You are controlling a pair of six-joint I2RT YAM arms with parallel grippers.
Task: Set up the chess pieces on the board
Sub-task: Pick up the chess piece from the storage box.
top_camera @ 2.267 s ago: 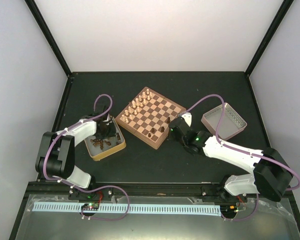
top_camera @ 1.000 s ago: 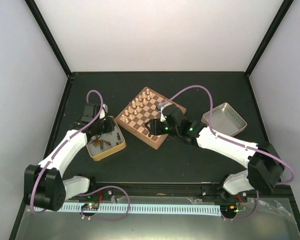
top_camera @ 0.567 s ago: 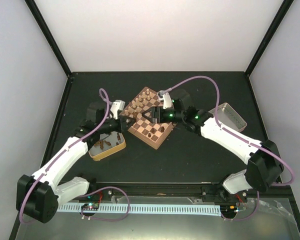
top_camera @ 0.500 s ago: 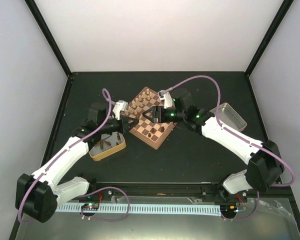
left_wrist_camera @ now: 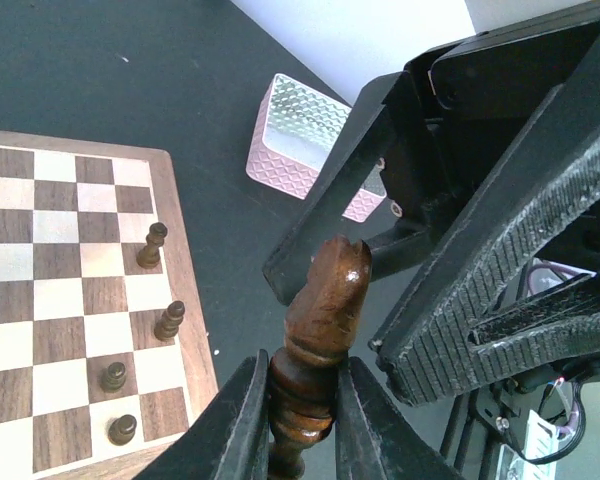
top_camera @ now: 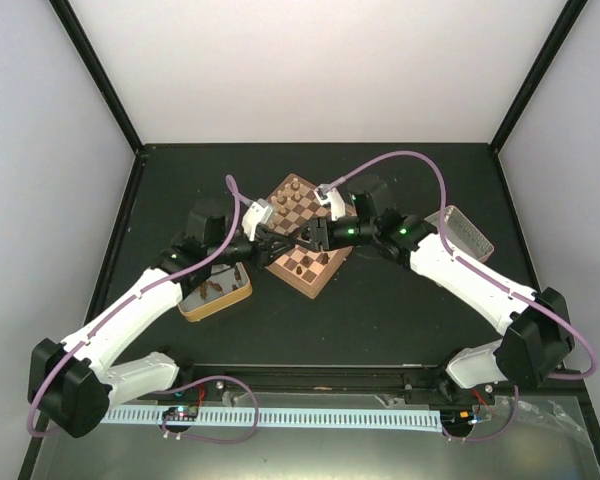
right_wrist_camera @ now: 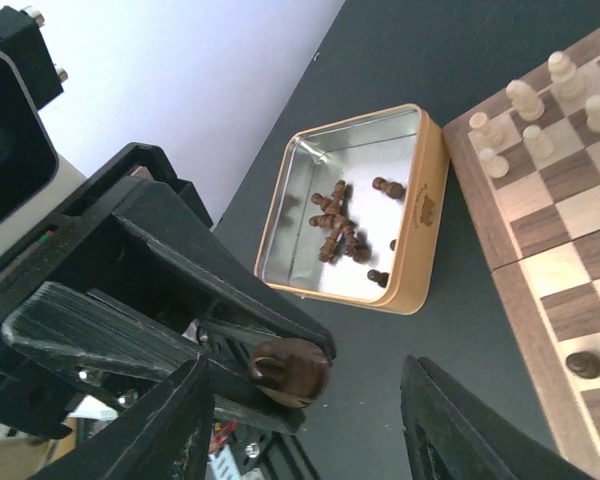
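Observation:
My left gripper hangs over the near-left part of the board, shut on a dark brown knight. My right gripper faces it, open, with its fingers on either side of the knight's head and not touching it. In the right wrist view the knight's head sits between my open right gripper, nearer its left finger, held by the left fingers. Several dark pieces stand along the board's near edge. More dark pieces lie in the tin.
A gold-rimmed tin tray sits left of the board. A pink ribbed tray sits at the right and also shows in the left wrist view. Cream pieces stand on the board's far side.
My left arm left the tin and swung right over the board with the knight. My right arm moved left across the board, and its open jaws now flank the knight.

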